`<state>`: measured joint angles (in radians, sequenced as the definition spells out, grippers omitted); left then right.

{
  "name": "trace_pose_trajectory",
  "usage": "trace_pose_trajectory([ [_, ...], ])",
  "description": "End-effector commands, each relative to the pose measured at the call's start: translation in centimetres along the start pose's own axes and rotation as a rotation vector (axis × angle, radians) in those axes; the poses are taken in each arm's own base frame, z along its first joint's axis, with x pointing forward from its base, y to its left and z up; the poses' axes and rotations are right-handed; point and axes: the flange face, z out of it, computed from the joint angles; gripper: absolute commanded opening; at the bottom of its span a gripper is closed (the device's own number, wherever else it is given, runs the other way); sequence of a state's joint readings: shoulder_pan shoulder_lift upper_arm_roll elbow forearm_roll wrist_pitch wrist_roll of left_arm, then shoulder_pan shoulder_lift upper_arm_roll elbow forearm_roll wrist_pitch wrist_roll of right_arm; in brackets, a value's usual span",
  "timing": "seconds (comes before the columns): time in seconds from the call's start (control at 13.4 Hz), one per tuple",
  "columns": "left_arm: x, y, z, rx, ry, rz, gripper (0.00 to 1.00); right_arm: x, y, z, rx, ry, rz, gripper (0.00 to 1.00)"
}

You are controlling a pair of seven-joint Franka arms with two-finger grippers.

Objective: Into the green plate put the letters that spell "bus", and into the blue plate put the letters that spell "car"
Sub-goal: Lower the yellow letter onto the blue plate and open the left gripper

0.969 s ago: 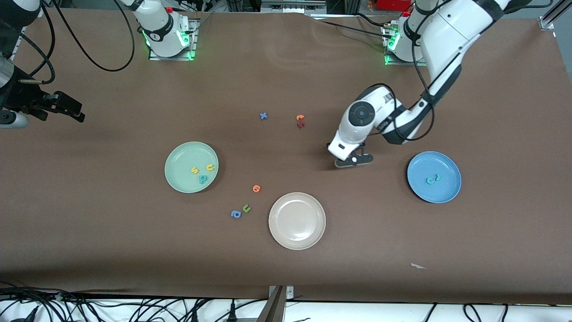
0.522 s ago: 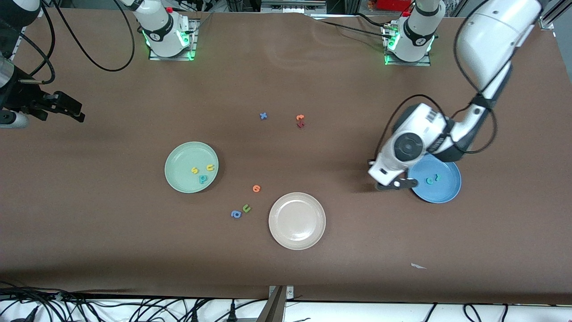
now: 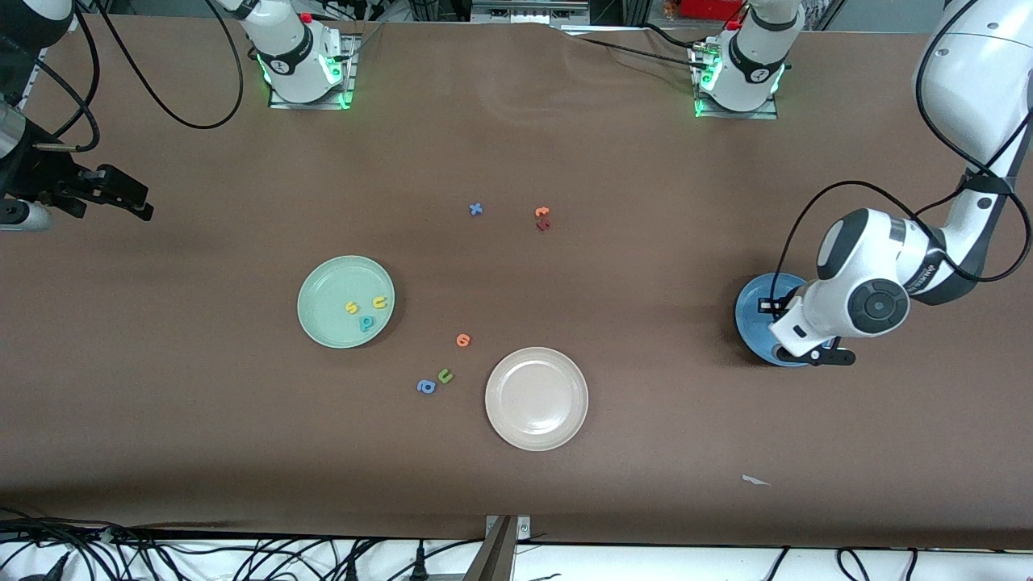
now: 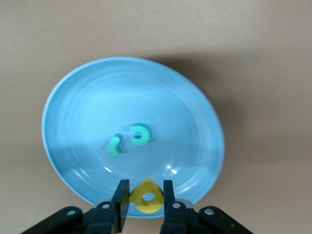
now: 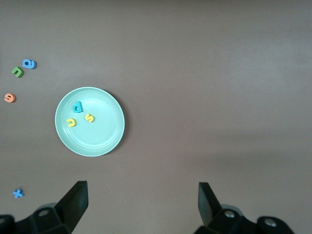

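The left arm's wrist covers most of the blue plate (image 3: 750,311) in the front view, so only a crescent of its rim shows and the letters in it are hidden there. The left gripper (image 4: 144,196) is cut off by the picture's edge in the left wrist view, and the yellow letter (image 4: 146,196) between its fingers is partly screened by them, so its shape is hard to read. The right gripper (image 3: 121,198) sits at the frame's edge, its arm mostly out of view. The small dark red letter (image 3: 543,226) is too tiny to name.
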<state>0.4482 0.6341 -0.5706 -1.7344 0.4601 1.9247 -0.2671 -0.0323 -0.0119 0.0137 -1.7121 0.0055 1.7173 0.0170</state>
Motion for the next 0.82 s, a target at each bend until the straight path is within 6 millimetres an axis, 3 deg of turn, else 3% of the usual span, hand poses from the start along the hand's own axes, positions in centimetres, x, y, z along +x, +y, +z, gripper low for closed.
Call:
trace_pose_trajectory([
  [0.0,0.8,-0.5,-1.0,-0.018,0.02,0.037,1.0,0.2,-0.1,-0.5,0.014,-0.003,-0.012,1.0],
  [0.3,0.8,-1.7,-3.0,-0.01,0.047,0.008,1.0,0.1,-0.1,-0.6,0.014,0.0,-0.011,1.0],
  [0.45,0.2,-2.8,-5.5,0.008,0.082,-0.015,1.0,0.1,0.0,-0.6,0.01,0.0,-0.01,1.0],
  [0.6,-1.0,-5.4,-7.8,0.044,0.107,-0.055,1.0,0.2,0.1,-0.5,0.01,-0.002,-0.008,1.0],
  [0.67,-1.4,-4.0,-8.8,0.012,0.106,-0.06,1.0,0.1,0.3,-0.6,0.01,0.0,-0.004,1.0],
  [0.75,-2.1,-5.3,-10.0,-0.041,0.109,-0.105,1.0,0.1,0.4,-0.6,0.01,0.0,-0.004,1.0],
])
